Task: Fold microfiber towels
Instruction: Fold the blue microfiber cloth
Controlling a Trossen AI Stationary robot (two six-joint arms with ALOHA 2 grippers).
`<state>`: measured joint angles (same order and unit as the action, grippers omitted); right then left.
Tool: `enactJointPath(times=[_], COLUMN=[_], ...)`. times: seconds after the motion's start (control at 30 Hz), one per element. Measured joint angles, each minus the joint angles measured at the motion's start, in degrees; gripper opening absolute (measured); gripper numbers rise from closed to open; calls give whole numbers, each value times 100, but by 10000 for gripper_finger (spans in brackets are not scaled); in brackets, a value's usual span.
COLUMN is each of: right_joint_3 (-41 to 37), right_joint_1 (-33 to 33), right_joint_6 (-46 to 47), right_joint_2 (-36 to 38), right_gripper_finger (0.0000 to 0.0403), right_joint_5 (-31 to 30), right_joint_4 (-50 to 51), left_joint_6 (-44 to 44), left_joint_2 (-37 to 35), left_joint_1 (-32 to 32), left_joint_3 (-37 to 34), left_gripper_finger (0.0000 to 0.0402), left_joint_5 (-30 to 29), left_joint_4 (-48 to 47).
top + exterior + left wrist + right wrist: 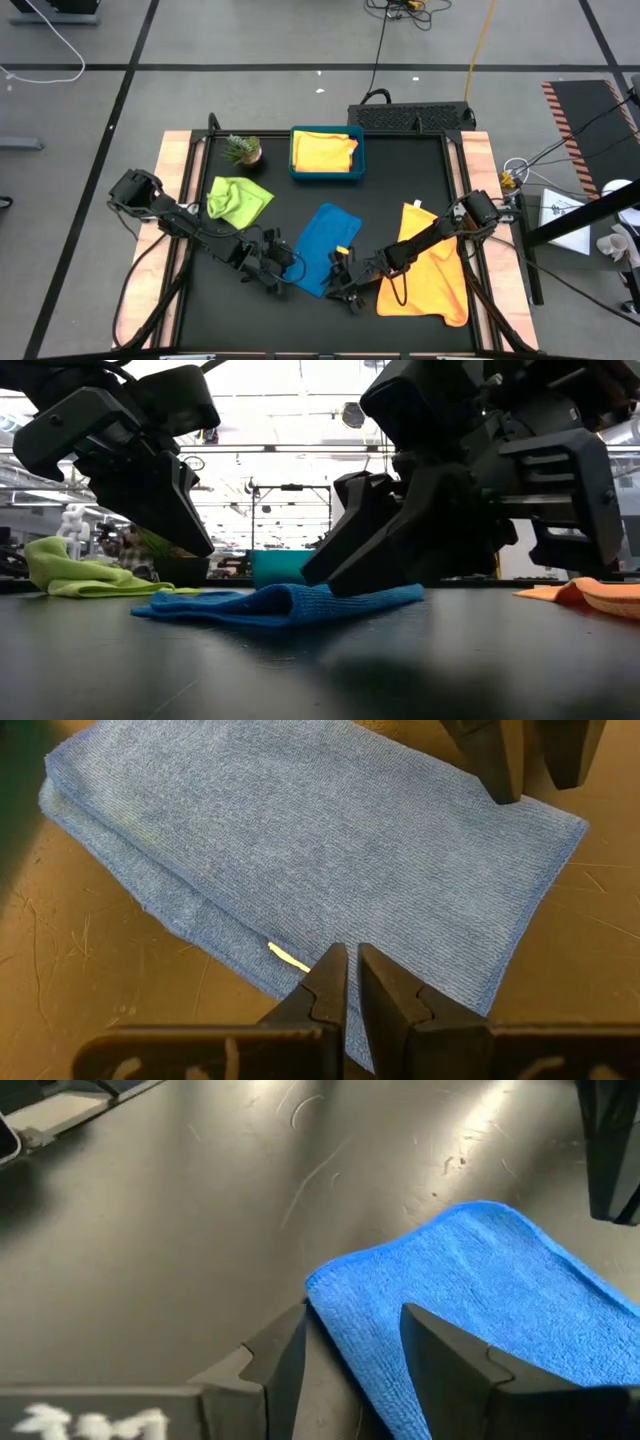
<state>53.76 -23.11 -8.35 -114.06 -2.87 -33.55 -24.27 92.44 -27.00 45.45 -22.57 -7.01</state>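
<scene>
A blue towel [325,245], folded into a long strip, lies flat on the black table; it also shows in the low view [280,600]. My left gripper [352,960] is shut and hovers over the strip's near-left edge; in the low view [195,540] it is above the cloth. My right gripper [350,1340] is open, low at the strip's near end [330,1285], one finger over the cloth and one beside it. A lime green towel [238,200] lies crumpled at the left. An orange towel [430,270] lies under my right arm. A yellow towel [322,150] lies in the tray. My left gripper touches nothing that I can see. My right gripper stands slanting down over the blue towel's near end [345,1305] from the table's right. Whether its fingers [440,1350] touch the cloth, I cannot tell.
A teal tray [326,176] stands at the far middle, and a small potted plant [243,150] to its left. The wooden table edges run on the left and right. Bare black table lies near the front edge.
</scene>
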Motion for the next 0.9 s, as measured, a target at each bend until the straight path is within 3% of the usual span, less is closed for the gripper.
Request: enactJointPath(times=[0.4, 0.6, 0.73, 0.9], right_joint_3=[529, 531, 523, 522], right_joint_1=[0, 2, 2, 13], right_joint_6=[61, 91, 169, 396], right_joint_2=[-675, -618, -564, -543], right_gripper_finger=[155, 148, 113, 41], right_joint_5=[18, -11, -14, 160], right_joint_4=[-3, 135, 258, 307], left_joint_6=[3, 0, 3, 197], left_joint_2=[0, 0, 0, 0], left_joint_1=[20, 20, 20, 13], left_joint_3=[2, 2, 2, 2], left_gripper_finger=[31, 31, 31, 31], left_joint_5=[2, 33, 260, 692], left_joint_4=[-1, -20, 22, 73])
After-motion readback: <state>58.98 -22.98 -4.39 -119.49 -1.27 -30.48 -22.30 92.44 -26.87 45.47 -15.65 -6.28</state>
